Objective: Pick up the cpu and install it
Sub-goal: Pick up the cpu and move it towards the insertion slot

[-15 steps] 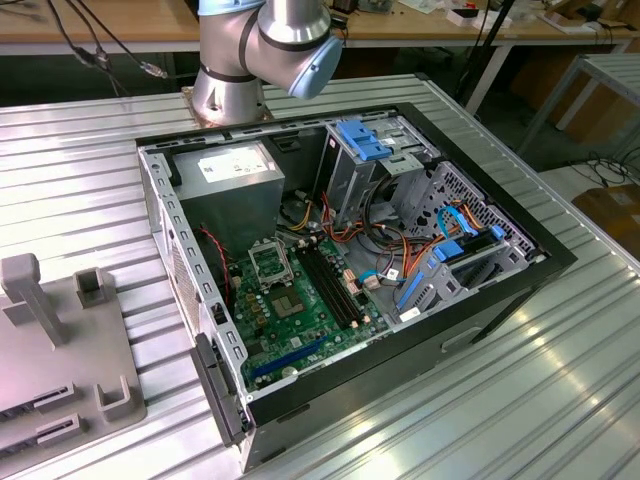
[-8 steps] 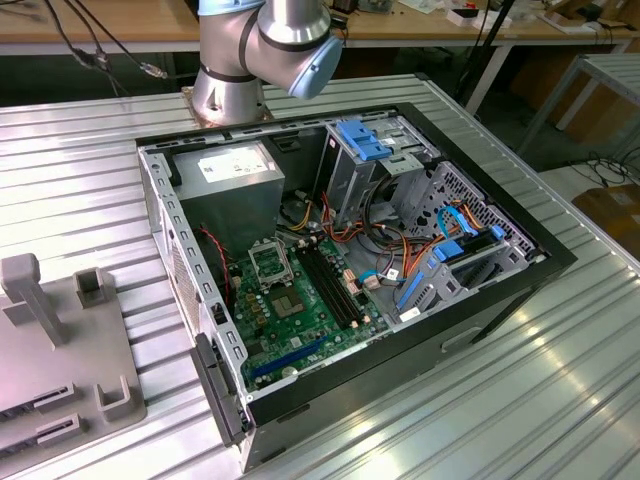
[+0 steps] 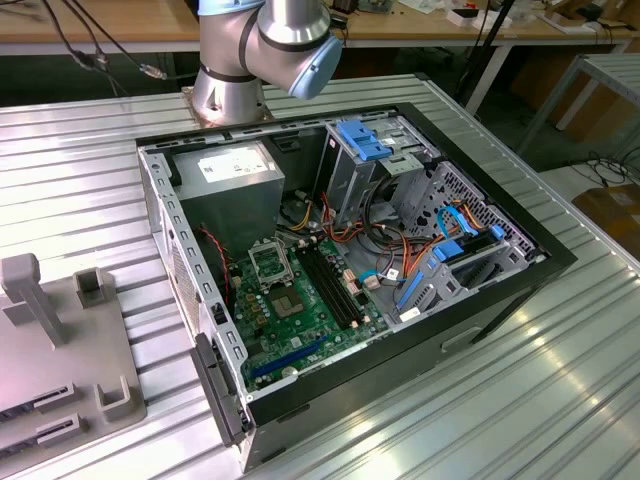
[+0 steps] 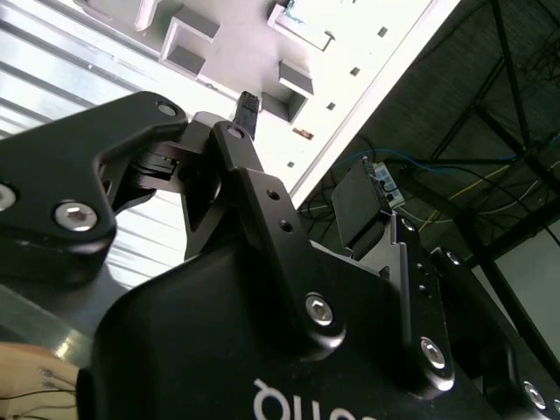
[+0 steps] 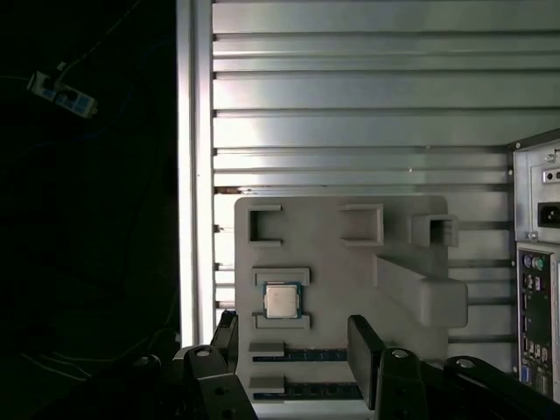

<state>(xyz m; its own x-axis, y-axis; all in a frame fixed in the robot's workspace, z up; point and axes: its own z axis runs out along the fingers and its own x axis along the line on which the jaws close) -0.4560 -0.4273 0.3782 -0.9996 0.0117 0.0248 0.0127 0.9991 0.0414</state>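
Observation:
The cpu point(image 5: 282, 301) is a small silver-grey square lying flat in a recess of the grey fixture plate point(image 5: 332, 254), between two low ridges. My gripper point(image 5: 295, 346) hangs open above that plate, its two black fingers point(image 5: 363, 350) spread wider than the chip and apart from it. In the second wrist view the gripper point(image 4: 302, 157) shows from behind with its jaws apart and nothing between them. The green motherboard point(image 3: 290, 310) lies in the open computer case point(image 3: 480, 300), and its silver-framed socket point(image 3: 268, 262) sits near the power supply.
The fixture plate point(image 3: 60, 350) carries raised grey blocks and an upright post point(image 3: 25, 290). It rests on a ribbed metal table point(image 3: 80, 180) at the exterior view's left of the case. Cables, drive cages and blue clips crowd the case's far side. The robot base point(image 3: 230, 90) stands behind the case.

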